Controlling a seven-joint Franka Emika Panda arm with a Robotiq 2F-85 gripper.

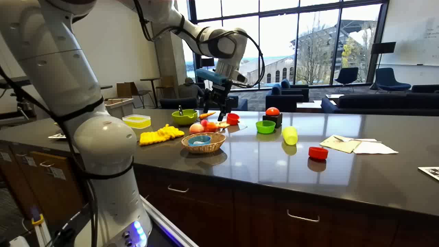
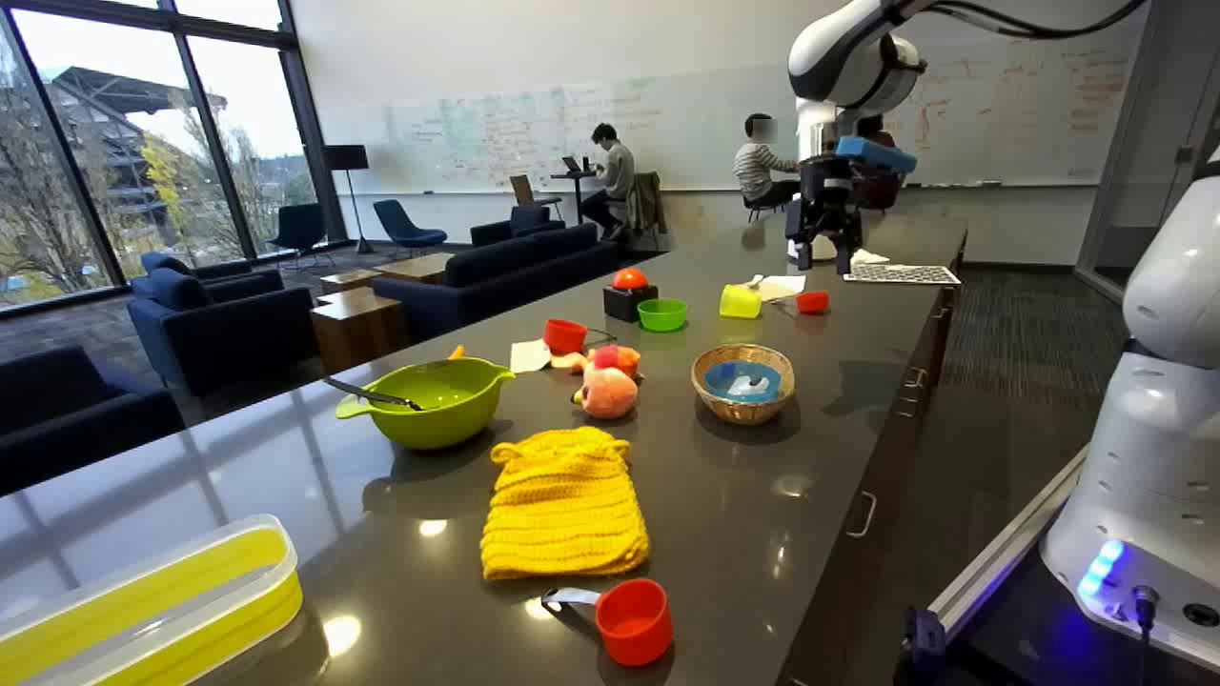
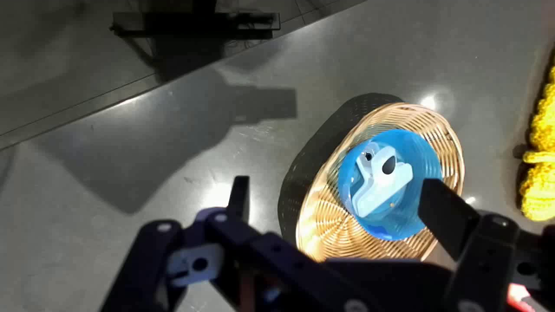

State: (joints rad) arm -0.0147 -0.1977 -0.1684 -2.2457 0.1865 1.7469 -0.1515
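Wicker basket [image 3: 331, 229] stands on the tabletop [image 3: 347, 52]; a blue bowl [image 3: 421, 173] sits inside it, containing a white object [image 3: 381, 186]. My gripper [image 3: 338, 201] hangs well above, jaws parted wide, apart from the basket. In an exterior view, yellow knitted fabric [image 1: 161, 135] lies left of the basket, a red cup [image 1: 318, 153] to its right.

Across the shared countertop [image 1: 247, 163], 2 exterior views face windows [image 1: 278, 37] and whiteboard [image 2: 534, 119]; the closer wrist view looks down.
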